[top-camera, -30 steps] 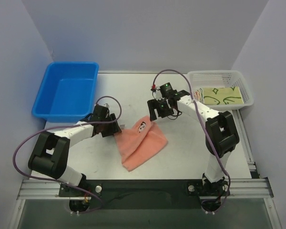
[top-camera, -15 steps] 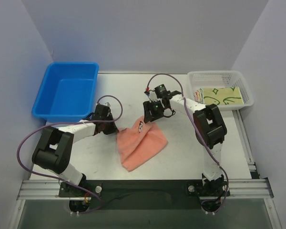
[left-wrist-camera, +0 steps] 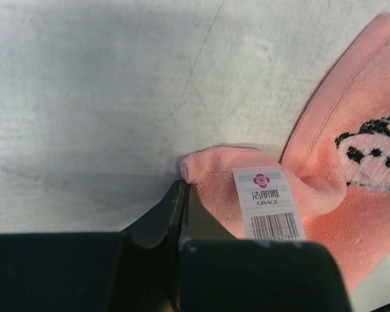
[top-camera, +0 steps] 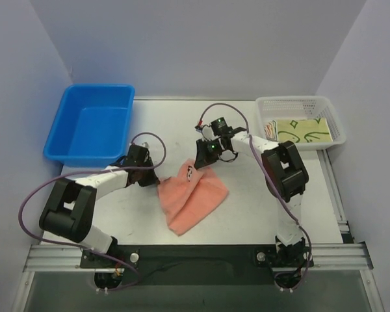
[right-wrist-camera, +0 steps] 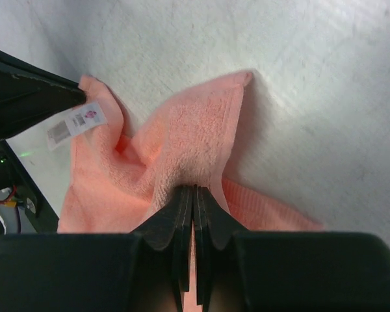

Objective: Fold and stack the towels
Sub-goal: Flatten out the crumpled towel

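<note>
Towel (top-camera: 194,198) of salmon-pink terry lies at the middle of the surface (top-camera: 175,120), a touch toward 6 o'clock. It is loosely doubled into a lopsided diamond. A small black-and-white panda-like print (left-wrist-camera: 377,153) sits near its 12 o'clock corner. A white barcode label (left-wrist-camera: 268,205) is sewn at its 9 o'clock corner, which curls over on itself.

Left fingers (left-wrist-camera: 162,218) are pressed together with the hem of that 9 o'clock corner pinched between their tips, just beside the label. Right fingers (right-wrist-camera: 179,214) are likewise closed, nipping a bunched ridge of cloth at the 12 o'clock corner. The pile puckers upward into the pinch.

Blue bin (top-camera: 91,127) sits at 10 o'clock. White basket (top-camera: 266,104) at 2 o'clock holds a pale green cloth (top-camera: 305,130) with dark-green outlines, lying flat.

Against a second ago, both pairs of fingers stood apart at the towel's corners and have since shut on them. The right arm's elbow has swung in toward centre and its wrist has slid slightly toward 9 o'clock. The towel's body keeps its place, and only the two gripped corners look gathered.
</note>
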### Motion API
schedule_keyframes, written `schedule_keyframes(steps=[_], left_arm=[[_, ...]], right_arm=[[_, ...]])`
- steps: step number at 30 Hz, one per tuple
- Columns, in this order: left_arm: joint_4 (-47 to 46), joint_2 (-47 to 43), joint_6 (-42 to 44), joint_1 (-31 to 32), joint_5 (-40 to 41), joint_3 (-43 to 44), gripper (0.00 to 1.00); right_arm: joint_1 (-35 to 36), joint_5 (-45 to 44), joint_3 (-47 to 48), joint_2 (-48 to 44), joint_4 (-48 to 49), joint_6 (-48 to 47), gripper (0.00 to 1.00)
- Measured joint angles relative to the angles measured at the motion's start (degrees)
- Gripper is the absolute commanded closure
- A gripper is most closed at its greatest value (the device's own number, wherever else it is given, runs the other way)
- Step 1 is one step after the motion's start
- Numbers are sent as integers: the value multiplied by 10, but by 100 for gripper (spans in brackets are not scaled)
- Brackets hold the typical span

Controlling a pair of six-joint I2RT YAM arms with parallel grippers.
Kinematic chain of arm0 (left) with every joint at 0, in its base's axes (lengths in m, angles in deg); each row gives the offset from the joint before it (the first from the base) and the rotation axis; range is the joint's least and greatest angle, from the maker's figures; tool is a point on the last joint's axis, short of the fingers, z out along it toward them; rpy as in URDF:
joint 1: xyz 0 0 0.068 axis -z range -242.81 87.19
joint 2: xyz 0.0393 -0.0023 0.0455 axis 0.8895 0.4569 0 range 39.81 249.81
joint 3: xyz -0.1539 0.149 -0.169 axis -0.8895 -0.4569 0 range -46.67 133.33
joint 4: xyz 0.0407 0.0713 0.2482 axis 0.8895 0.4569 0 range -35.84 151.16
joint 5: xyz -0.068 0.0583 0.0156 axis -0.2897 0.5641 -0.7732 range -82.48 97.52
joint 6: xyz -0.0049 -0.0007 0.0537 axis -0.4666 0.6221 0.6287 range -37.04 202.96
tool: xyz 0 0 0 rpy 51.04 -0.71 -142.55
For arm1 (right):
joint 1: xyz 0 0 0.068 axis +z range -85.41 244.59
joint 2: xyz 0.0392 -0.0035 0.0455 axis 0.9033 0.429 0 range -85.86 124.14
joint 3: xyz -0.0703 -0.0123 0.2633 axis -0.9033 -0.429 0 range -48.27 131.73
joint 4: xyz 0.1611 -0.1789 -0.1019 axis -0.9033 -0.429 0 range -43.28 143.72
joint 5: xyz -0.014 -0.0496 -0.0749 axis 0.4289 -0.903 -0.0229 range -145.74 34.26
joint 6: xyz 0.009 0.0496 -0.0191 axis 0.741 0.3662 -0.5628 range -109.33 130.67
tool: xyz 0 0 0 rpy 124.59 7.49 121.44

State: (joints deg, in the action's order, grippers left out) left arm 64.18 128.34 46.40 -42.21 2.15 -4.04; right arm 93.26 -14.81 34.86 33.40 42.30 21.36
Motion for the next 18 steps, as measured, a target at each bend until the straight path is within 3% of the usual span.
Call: schedule_keyframes(steps=[14,18], left_arm=[[36,-75,-5,52,-38,-66,100],[40,-75,-2,59,-45,-66,100]], right_arm=[[32,-102,-354,-255,-37,45,94],[40,-141,-387,-334,-74,57,71]])
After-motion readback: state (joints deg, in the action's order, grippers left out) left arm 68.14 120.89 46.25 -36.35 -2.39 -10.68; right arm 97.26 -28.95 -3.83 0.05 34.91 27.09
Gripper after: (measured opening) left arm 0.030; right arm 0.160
